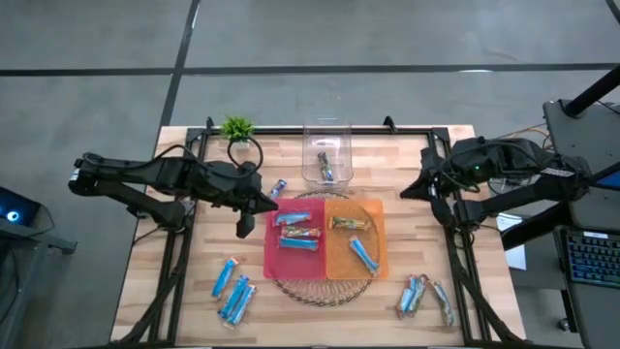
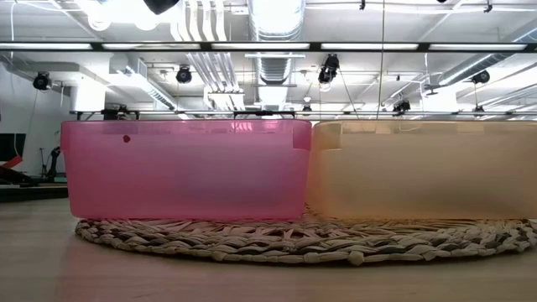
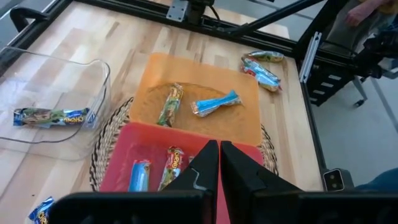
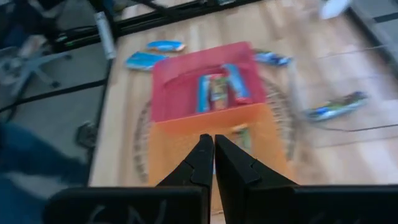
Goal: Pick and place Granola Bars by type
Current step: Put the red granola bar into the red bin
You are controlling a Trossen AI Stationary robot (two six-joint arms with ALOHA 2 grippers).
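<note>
On the wooden table [image 1: 194,262], granola bars [image 1: 298,233] lie in the red bin [image 1: 273,254] and orange bin [image 1: 376,233], others loose. The left gripper [image 1: 271,206], jaws closed and empty, hovers at the red bin's edge; the right gripper [image 1: 405,189], likewise closed, waits apart.

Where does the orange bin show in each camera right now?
High view: orange bin, centre, right half of the bin pair.
Low view: right side.
Left wrist view: centre, beyond the red bin.
Right wrist view: bottom centre, behind the fingers.
Shared landmark: the round woven mat under both bins.
</note>
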